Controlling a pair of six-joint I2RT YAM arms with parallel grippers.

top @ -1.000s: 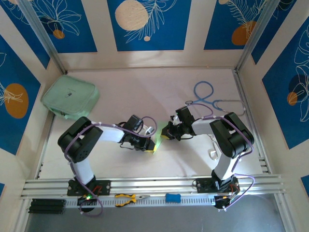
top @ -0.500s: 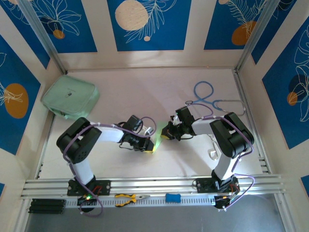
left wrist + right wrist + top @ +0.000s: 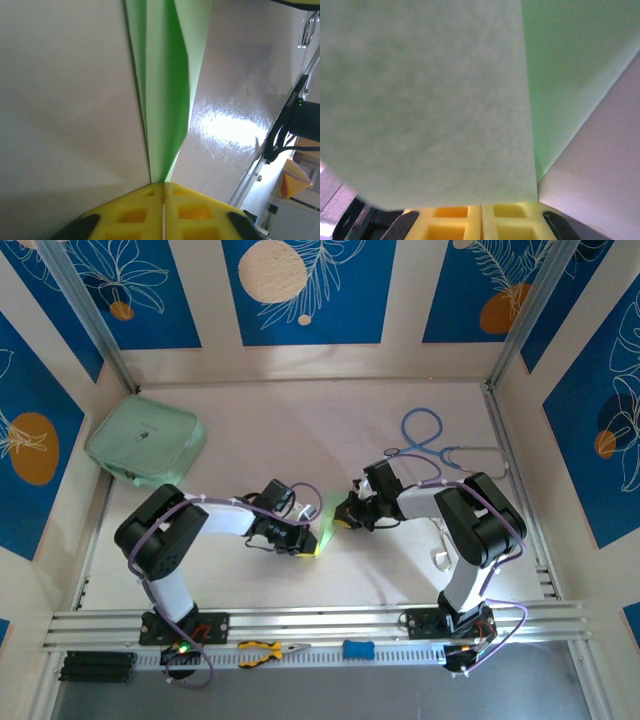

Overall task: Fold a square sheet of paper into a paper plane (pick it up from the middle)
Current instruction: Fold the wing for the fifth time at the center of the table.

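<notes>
Near rail: pliers [image 3: 268, 649] and a blue handle [image 3: 358, 649], lying flat, well apart from the work. Mid-table, centre: paper [image 3: 324, 529], light green, folded to a narrow creased strip and spanning the gap between the two claws. Judged mid-fold, no plane yet. Whether it clears the table [image 3: 300, 430] cannot be told. Left claw [image 3: 313, 541]: yellow pads [image 3: 192, 210] pressed together on the strip's near end, which tapers into their seam. Right claw [image 3: 341, 519]: likewise closed, gripping the far-right edge, the sheet spreading wide over its camera. Two opposed pinches probably keep the thin sheet taut and aligned so a crease can be set. Left arm: elbow out left, forearm low, reaching right toward centre. Right arm: mirrored, elbow out right, forearm low, reaching left. Far right: stethoscope [image 3: 425, 445], loose on the table. Far left: mint pouch [image 3: 147, 443], clear of both arms.
</notes>
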